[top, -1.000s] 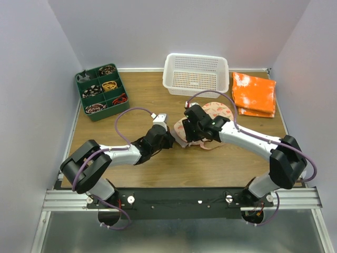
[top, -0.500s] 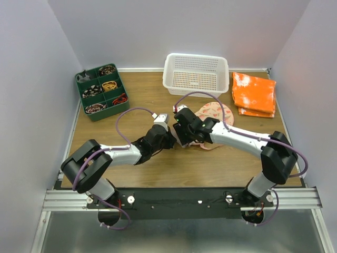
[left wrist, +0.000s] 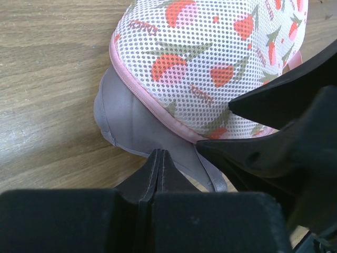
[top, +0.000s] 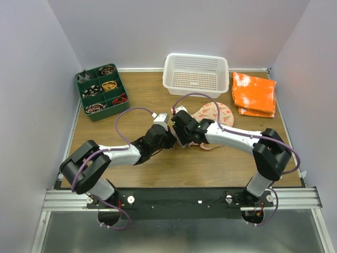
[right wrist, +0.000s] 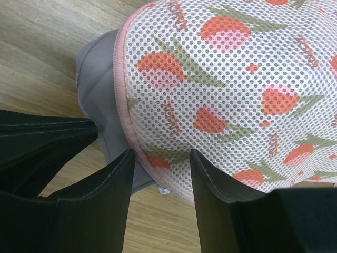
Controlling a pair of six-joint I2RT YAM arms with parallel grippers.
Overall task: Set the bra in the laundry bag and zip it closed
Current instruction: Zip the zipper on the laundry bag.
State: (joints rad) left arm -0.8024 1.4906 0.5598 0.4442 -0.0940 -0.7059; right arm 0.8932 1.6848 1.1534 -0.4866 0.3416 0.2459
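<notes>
The laundry bag (right wrist: 221,79) is pale pink mesh with red fruit print, lying on the table (top: 213,113); its lid covers most of the bra. A grey-brown cup of the bra (left wrist: 126,116) sticks out from under the bag's zipper rim at its left end (right wrist: 97,79). My right gripper (right wrist: 160,153) is open and straddles the bag's pink rim, one finger over the bra and one over the mesh. My left gripper (left wrist: 159,154) is shut, its tips at the bra's lower edge, right beside the right gripper's fingers (left wrist: 274,153). In the top view both grippers (top: 169,138) (top: 180,135) meet at the bag's left end.
A white perforated basket (top: 196,74) stands at the back centre. A green compartment tray (top: 101,92) with small items sits at the back left. A folded orange-and-white cloth (top: 254,94) lies at the back right. Walls close in on both sides.
My right gripper has moved left along the bag to its left end, close to the left gripper. The left arm has hardly moved.
</notes>
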